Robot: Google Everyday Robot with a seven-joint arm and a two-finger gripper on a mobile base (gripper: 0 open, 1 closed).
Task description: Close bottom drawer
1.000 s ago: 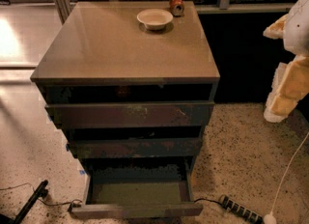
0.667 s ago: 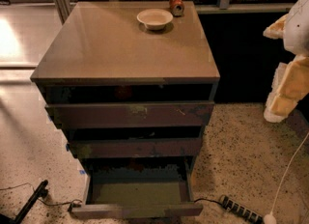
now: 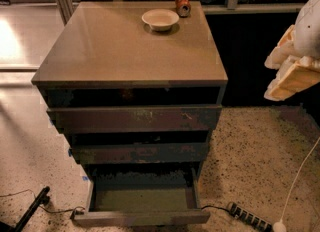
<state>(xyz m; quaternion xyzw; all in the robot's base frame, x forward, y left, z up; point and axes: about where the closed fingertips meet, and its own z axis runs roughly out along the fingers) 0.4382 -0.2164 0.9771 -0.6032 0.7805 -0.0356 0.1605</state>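
Gaping bottom drawer (image 3: pixel 141 218), tool (image 3: pixel 284 74) well above-right

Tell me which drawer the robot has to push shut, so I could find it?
Find the tan-topped cabinet with the white bowl on it. Go down its three dark drawers to the bottom drawer, nearest the ground. It alone sticks far out, showing its greenish inside; the gripper hangs well away, at the picture's right edge.

Likely a lab or office: speckled floor (image 3: pixel 260 151), power strip (image 3: pixel 247 216), end effector (image 3: pixel 292 73) at right edge.
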